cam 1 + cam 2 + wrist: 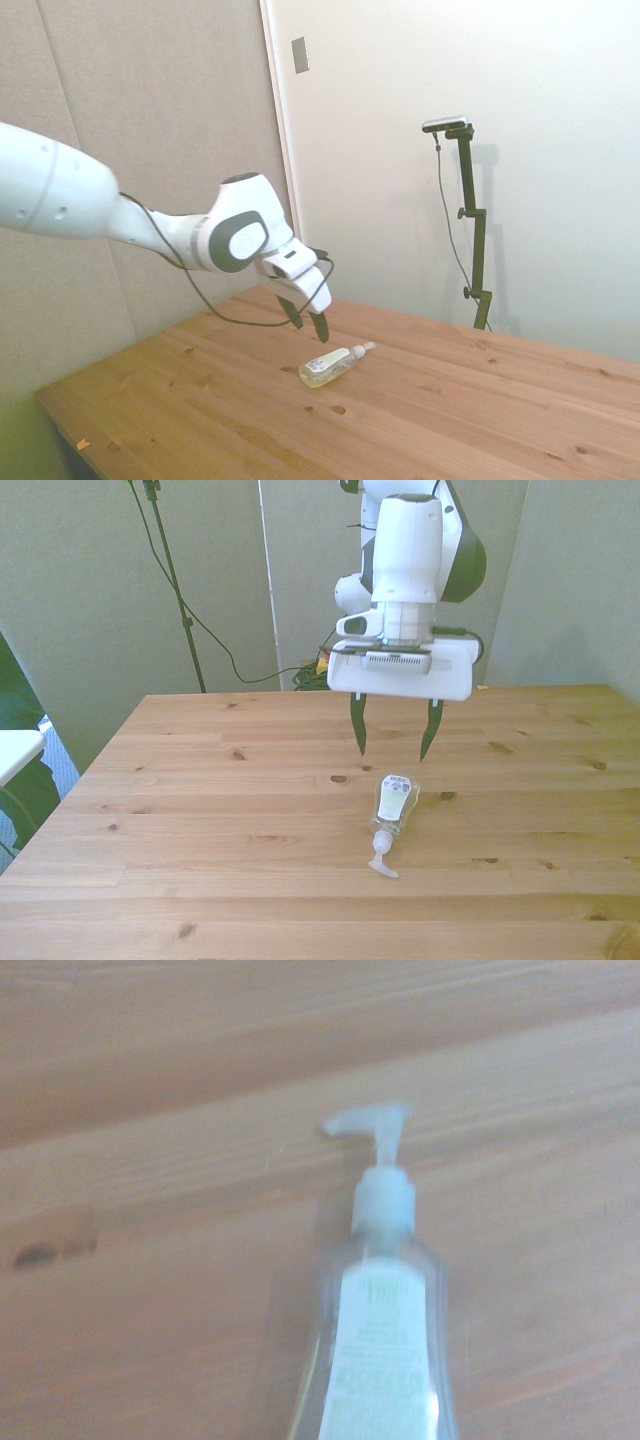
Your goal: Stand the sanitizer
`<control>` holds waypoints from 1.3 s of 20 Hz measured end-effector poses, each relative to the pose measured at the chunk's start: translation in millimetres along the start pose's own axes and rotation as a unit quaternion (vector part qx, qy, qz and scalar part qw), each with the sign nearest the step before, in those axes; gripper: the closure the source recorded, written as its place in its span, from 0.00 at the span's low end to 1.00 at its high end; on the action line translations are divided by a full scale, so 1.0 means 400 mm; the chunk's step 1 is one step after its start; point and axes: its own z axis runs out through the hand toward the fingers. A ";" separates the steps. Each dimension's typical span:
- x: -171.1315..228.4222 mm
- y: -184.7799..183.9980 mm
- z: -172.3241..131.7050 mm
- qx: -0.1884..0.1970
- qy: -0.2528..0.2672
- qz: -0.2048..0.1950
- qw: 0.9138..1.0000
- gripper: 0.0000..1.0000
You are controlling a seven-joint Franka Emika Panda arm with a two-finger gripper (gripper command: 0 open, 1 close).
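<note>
Still, worktop (200,780) bare wood, slick. Gripper (395,742) hovers just behind sanitizer (391,805), fingers apart, empty. Sanitizer lies flat mid-worktop, pump nozzle (381,862) toward near edge. My worry: round clear bottle rolls or squirts from pinch; grabbing nozzle could tip it.

Clear glossy plastic sanitizer (393,805); matt knotty wood table (200,810)

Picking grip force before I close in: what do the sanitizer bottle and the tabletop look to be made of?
The sanitizer: likely clear, glossy plastic; yellowish liquid shows through its walls, with a white label, probably paper or film, and a translucent pump, apparently also plastic. It lies on its side. The table: wood planks with visible grain and dark knots, smooth low-sheen finish. The gripper hangs open above the bottle.
</note>
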 end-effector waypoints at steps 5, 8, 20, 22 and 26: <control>0.076 -0.111 0.149 -0.010 0.001 0.011 1.000 0.00; 0.102 -0.137 0.196 -0.019 -0.001 0.016 1.000 0.00; 0.134 -0.135 0.297 -0.043 -0.011 0.029 0.999 1.00; 0.142 -0.134 0.295 -0.042 -0.011 0.033 0.999 1.00; 0.156 -0.129 0.300 -0.045 -0.012 0.040 0.998 1.00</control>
